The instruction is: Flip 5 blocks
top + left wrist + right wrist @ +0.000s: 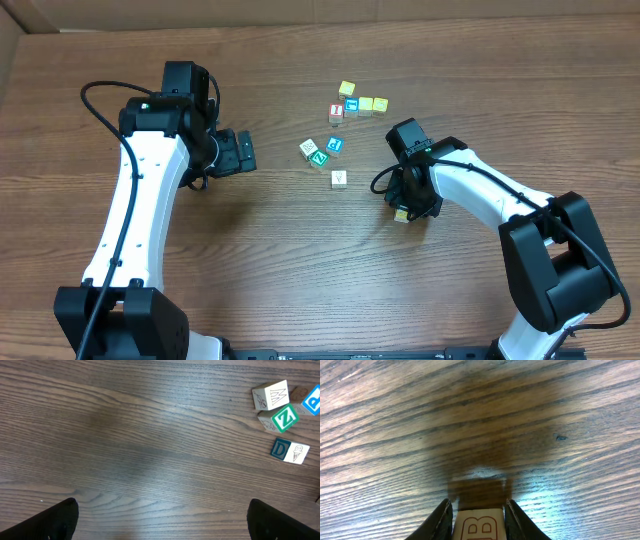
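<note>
The wooden table (300,270) is carrying letter blocks (322,152) just ahead of the left pincer (250,152). Farther off, yellow cubes (366,103) are lying.

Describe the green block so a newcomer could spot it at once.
On the wooden table, find the cluster of small cubes at the centre, apart from the yellow cubes. The green block sits between a whitish cube and a blue P cube; only it has a green Z face.

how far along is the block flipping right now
Done: nothing the faces can prove. In hand: the right hand grips a B block close to the table. Likely remaining: W block, Z block, P block and cream block sit loose mid-table; the left hand hangs open beside them.
</note>
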You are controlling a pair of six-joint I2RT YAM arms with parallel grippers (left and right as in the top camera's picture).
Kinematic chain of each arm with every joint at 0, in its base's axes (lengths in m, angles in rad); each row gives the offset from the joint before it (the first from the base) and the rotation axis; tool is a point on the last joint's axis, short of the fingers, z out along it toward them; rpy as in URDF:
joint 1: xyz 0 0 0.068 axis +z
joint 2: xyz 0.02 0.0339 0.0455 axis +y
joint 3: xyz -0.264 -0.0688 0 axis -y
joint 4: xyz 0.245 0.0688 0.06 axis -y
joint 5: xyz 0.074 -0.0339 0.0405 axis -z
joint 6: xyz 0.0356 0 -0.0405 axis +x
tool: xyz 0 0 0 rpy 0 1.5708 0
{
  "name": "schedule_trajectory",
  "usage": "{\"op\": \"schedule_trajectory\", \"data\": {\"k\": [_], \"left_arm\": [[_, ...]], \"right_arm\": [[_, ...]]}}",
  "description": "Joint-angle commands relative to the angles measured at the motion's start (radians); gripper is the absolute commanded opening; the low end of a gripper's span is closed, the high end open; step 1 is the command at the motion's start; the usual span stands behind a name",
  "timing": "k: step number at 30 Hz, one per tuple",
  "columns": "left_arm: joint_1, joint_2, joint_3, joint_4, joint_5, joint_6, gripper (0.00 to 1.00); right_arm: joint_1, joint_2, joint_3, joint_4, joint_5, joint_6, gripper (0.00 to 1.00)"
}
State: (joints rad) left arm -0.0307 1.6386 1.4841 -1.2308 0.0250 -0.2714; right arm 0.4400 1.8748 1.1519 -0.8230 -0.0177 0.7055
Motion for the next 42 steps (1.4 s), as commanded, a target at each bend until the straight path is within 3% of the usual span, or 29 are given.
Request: {"op": "schedule_trajectory", "data": {"k": [1, 42], "left_arm": [[0.004, 0.009, 0.022, 0.002, -0.006, -0.013, 1.00], [0.004, 0.009, 0.022, 0.002, -0.006, -0.014, 1.00]], "right_arm": [[-0.003, 0.000, 0.006, -0.002, 0.024, -0.006, 0.25], [-0.003, 0.000, 0.006, -0.002, 0.024, -0.006, 0.26]]}}
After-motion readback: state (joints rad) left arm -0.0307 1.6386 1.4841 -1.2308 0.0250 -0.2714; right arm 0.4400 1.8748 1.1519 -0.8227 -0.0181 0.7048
